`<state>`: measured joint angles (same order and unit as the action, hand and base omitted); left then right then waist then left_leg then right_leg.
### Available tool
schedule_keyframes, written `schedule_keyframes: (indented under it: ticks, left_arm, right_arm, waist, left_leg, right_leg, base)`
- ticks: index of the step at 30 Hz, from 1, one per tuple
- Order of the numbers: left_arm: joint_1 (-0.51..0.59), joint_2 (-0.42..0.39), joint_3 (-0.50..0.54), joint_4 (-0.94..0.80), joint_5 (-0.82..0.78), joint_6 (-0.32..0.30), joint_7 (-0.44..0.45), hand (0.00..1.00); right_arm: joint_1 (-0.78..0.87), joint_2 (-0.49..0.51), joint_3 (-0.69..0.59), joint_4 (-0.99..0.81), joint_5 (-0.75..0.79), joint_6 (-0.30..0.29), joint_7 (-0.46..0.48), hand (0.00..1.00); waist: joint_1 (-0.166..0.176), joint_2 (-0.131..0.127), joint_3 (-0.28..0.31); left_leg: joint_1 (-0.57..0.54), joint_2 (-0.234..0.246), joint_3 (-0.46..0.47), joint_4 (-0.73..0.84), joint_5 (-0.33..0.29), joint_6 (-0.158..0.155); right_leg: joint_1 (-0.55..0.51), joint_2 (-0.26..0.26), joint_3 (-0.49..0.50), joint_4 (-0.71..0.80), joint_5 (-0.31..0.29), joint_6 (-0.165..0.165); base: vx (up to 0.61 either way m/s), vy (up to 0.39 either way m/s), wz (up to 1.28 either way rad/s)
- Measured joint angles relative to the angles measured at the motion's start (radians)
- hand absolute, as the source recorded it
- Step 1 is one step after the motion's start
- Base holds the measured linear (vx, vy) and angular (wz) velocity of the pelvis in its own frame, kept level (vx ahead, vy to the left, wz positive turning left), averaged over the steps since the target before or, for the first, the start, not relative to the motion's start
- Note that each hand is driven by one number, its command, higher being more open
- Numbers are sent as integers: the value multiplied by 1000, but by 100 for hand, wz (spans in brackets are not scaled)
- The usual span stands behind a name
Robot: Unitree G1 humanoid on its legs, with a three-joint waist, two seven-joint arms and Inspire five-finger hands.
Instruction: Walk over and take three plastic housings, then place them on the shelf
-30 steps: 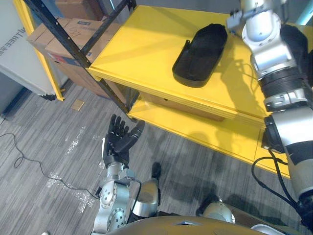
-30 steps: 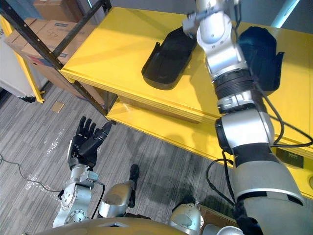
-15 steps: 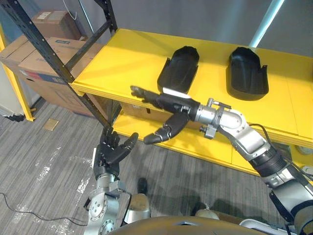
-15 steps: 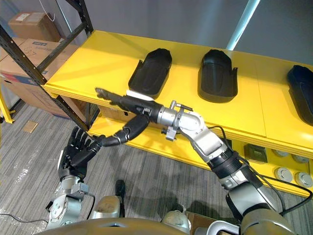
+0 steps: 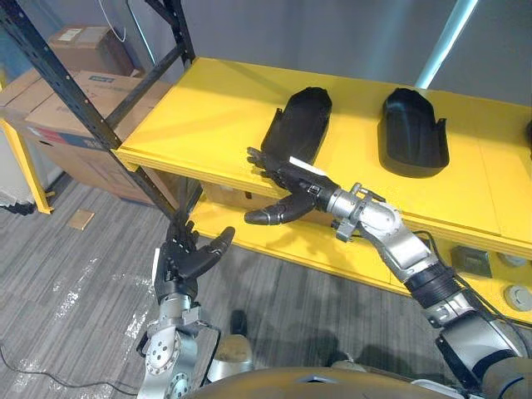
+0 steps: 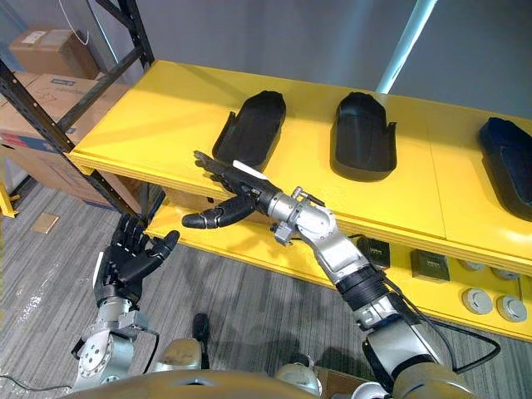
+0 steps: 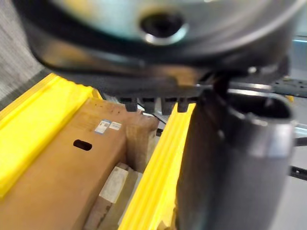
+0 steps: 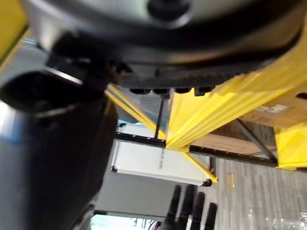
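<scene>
- Right hand [image 6: 246,196] at the front edge of the yellow shelf board [image 6: 150,125], fingers straight and spread, thumb stuck out, holding nothing; close by the nearest housing's near end, contact unclear.
- Left hand [image 6: 125,259] low over grey carpet floor [image 6: 50,274], fingers spread, empty.
- Left black plastic housing [image 6: 249,125], middle housing [image 6: 362,137] and right housing [image 6: 507,162] lying apart on the board.
- Long axes front to back, left one slanted; rounded ends rearward.
- Bare board left of them and between.
</scene>
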<state>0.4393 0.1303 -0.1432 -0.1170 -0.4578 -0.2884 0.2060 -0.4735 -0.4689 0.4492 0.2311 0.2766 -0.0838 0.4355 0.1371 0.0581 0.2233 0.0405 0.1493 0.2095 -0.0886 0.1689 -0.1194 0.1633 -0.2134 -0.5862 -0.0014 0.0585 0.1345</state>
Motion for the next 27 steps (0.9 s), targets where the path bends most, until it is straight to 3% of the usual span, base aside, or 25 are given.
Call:
schedule_keyframes:
  ticks: [12,27]
  left_arm:
    - [6,-4,0,-3,0,1,6,100]
    - [11,-18,-4,-5,-1,1,5,100]
  right_arm:
    - [-3,24,2,127,-71,-75,-35,100]
    - [-29,86,-14,207,-117,-99,-232,100]
  waist:
    - [15,9,-9]
    - [23,8,-30]
  left_leg:
    - [-1,1,-20,0,-3,-4]
    - [-13,0,-29,0,8,5]
  right_leg:
    - [13,3,-19,-1,-7,-5]
    - [8,4,-30,-1,-5,-7]
  base:
    - [-19,-2,4]
    - [-1,-2,2]
